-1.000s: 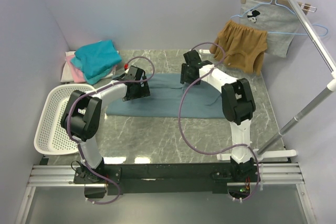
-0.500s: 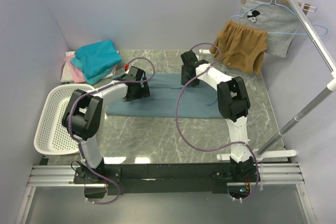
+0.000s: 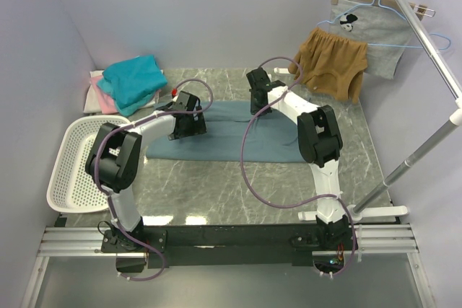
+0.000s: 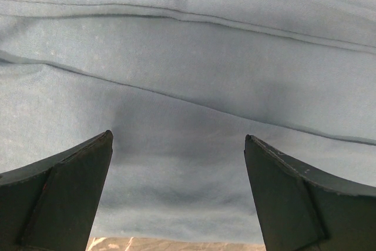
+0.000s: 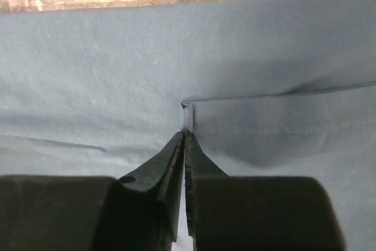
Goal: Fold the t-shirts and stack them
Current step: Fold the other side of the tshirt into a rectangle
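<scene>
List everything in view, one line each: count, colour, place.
grey-blue t-shirt: one, dusty grey-blue, spread mid-table
teal t-shirt: one, bright teal, top of the far-left pile
pink t-shirt: one, pink, under the teal one
white t-shirt: one, white, bottom of that pile
basket: one, white, table's left edge
shorts: one, mustard-brown, hanging far right
printed garment: one, light grey, on a hanger behind the shorts
rack: one, silver, right side
table: one, grey marble
left gripper: one, black, open over the grey-blue t-shirt
right gripper: one, black, shut on a fold of the grey-blue t-shirt
</scene>
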Controlling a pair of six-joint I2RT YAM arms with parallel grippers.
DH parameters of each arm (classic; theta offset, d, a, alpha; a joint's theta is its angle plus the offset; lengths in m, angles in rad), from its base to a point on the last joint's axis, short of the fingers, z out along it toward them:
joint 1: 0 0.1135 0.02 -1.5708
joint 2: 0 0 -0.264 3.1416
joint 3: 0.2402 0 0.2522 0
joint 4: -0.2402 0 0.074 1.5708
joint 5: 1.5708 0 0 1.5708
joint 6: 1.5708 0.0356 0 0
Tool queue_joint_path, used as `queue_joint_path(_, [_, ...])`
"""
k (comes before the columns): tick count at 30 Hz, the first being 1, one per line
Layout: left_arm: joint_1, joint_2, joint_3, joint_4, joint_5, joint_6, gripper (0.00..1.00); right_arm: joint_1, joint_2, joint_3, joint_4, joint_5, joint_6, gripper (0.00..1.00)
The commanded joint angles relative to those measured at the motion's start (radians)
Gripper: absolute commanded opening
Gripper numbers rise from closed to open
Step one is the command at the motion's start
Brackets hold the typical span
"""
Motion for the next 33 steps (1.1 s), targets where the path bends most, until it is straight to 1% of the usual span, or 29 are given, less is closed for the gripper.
queue_joint_path(1, [-0.005,0.015,0.034,0.012,-0.012,0.016,0.99,0.016,-0.027,0.022,0.019,-0.013,-0.013,0.08])
queue_joint_path(2, [-0.005,0.017,0.034,0.012,-0.01,0.016,0.99,0.016,-0.027,0.022,0.021,-0.015,-0.013,0.04])
queue_joint_path(5, [-0.005,0.015,0.031,0.01,-0.013,0.016,0.99,0.023,-0.032,0.019,0.024,-0.029,-0.013,0.0])
queue_joint_path(13, [-0.005,0.017,0.033,0.009,-0.015,0.016,0.99,0.039,-0.069,-0.015,0.056,-0.038,-0.009,0.0])
queue_joint_path(14, [-0.004,0.017,0.033,0.007,-0.016,0.016,0.99,0.039,-0.064,-0.008,0.048,-0.024,-0.007,0.06])
queue_joint_path(15, [-0.005,0.018,0.034,0.009,-0.015,0.016,0.99,0.039,-0.061,-0.008,0.039,-0.013,-0.004,0.14])
queue_joint_path(16, [-0.005,0.018,0.033,0.01,-0.012,0.016,0.99,0.039,-0.061,-0.016,0.044,-0.009,-0.007,0.2])
queue_joint_path(17, [-0.005,0.018,0.033,0.01,-0.01,0.016,0.99,0.04,-0.059,-0.018,0.045,0.016,-0.004,0.31])
queue_joint_path(20, [-0.005,0.021,0.036,0.01,-0.01,0.016,0.99,0.04,-0.056,-0.025,0.041,0.055,0.004,0.41])
queue_joint_path(22, [-0.005,0.024,0.036,0.01,-0.009,0.016,0.99,0.04,-0.055,-0.028,0.036,0.072,0.004,0.44])
queue_joint_path(27, [-0.005,0.029,0.037,0.01,-0.007,0.018,0.99,0.04,-0.032,-0.025,0.033,0.092,0.002,0.45])
queue_joint_path(30, [-0.005,0.029,0.039,0.007,-0.009,0.018,0.99,0.04,-0.023,-0.025,0.03,0.085,0.004,0.43])
queue_joint_path(33, [-0.004,0.028,0.039,0.006,-0.006,0.019,0.99,0.04,-0.016,-0.018,0.028,0.08,0.007,0.37])
